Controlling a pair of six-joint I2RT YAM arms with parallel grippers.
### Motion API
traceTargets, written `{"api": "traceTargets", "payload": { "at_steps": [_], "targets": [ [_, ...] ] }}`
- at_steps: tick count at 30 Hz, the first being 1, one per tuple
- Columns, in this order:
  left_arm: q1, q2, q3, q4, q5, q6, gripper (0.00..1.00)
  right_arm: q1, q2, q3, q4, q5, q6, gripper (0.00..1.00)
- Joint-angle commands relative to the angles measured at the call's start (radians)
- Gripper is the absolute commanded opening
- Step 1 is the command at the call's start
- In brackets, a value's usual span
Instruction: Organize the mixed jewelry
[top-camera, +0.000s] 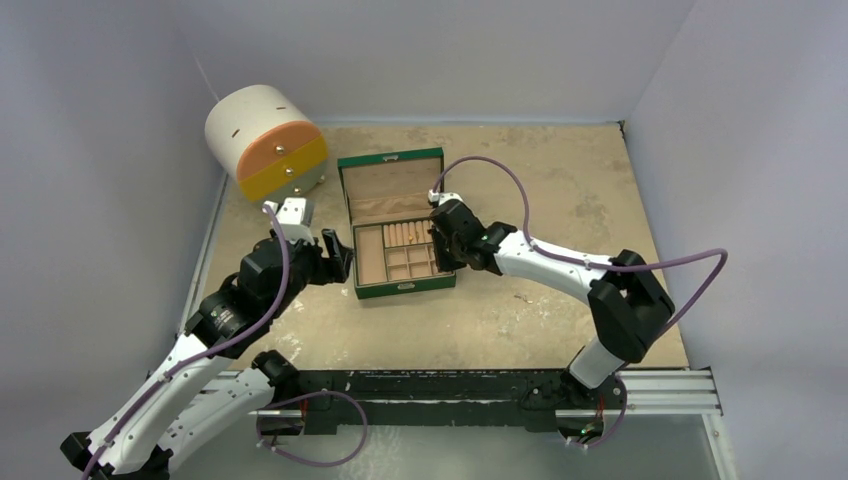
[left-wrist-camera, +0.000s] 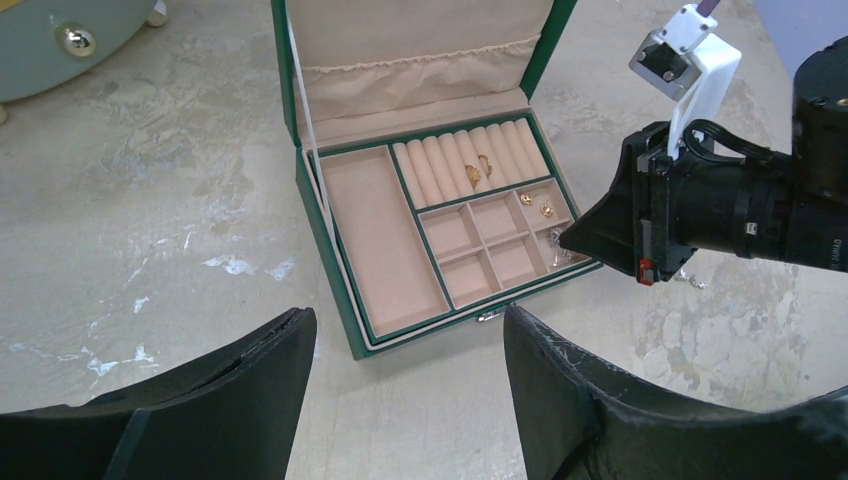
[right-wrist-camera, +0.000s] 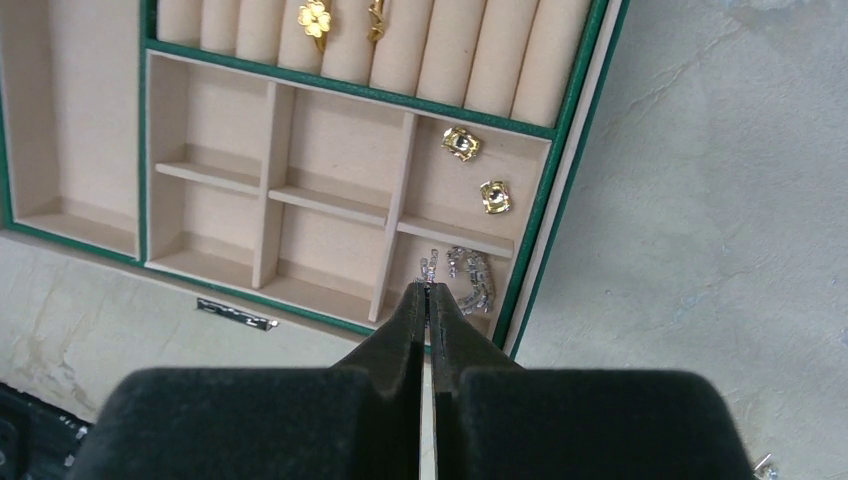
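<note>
The right gripper (right-wrist-camera: 428, 290) was clenched over the lower-right compartment of the box (right-wrist-camera: 80, 110), with a silvery earring (right-wrist-camera: 431, 265) at its tips. Whether the earring was gripped could not be told. Gold studs (right-wrist-camera: 461, 143) were seen just above, and gold rings (right-wrist-camera: 314, 18) at the frame's top. The left gripper (left-wrist-camera: 408, 318) was held released and empty.

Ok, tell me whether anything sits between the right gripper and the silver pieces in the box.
Nothing visible: the shut right gripper points straight at the silver pieces in the open box's corner compartment.
</note>
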Motion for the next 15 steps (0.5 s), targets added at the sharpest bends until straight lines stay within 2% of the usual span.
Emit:
{"api": "traceTargets", "payload": {
  "at_steps": [1, 12, 15],
  "targets": [
    [0.004, -0.01, 0.006, 0.035, -0.002, 0.007, 0.69, 0.004, 0.006, 0.04, -0.018, 0.055, 0.028, 0.0],
    [0.004, -0.015, 0.006, 0.033, -0.005, 0.007, 0.69, 0.02, 0.033, 0.033, -0.009, 0.039, 0.058, 0.0],
    [0.004, -0.017, 0.005, 0.034, -0.005, 0.007, 0.69, 0.025, 0.033, 0.031, -0.01, 0.04, 0.064, 0.07]
  ]
}}
